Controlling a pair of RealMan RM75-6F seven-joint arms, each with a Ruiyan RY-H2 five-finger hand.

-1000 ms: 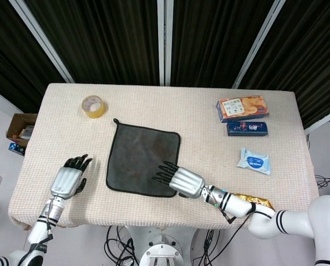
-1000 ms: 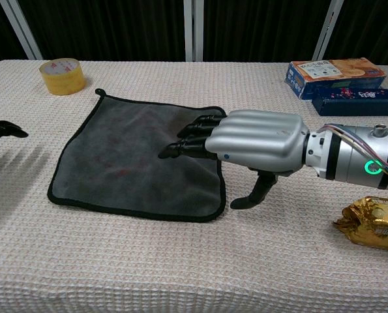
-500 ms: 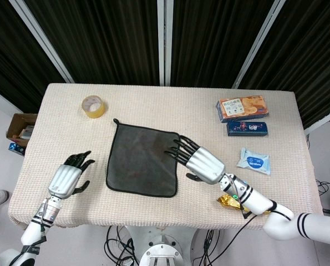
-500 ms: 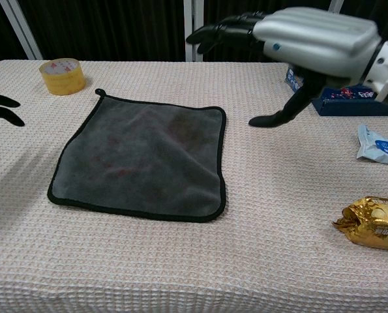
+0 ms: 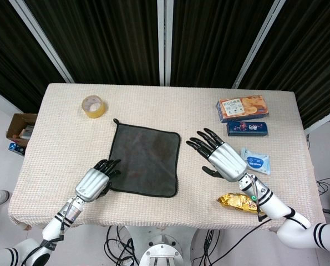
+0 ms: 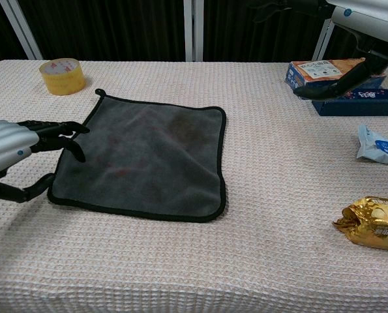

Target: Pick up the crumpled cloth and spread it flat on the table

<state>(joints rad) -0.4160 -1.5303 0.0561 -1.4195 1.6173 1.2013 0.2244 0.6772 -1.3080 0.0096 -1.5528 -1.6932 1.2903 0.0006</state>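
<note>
The dark grey cloth (image 5: 145, 159) (image 6: 145, 154) lies spread flat on the table, with a small loop at its far left corner. My left hand (image 5: 95, 181) (image 6: 17, 153) is at the cloth's near left edge, fingers apart and extended over its border, holding nothing. My right hand (image 5: 220, 154) (image 6: 350, 16) hovers above the table to the right of the cloth, fingers spread and empty; the chest view shows only part of it at the top right.
A yellow tape roll (image 5: 92, 106) (image 6: 62, 75) sits far left. An orange biscuit box (image 5: 242, 107) and a dark blue box (image 5: 247, 128) stand far right. A white wipes pack (image 5: 254, 160) and a gold foil packet (image 5: 238, 201) (image 6: 372, 223) lie near right.
My right hand lifted off the cloth and moved right, away from it. My left hand moved right from the bare table to the cloth's near left edge.
</note>
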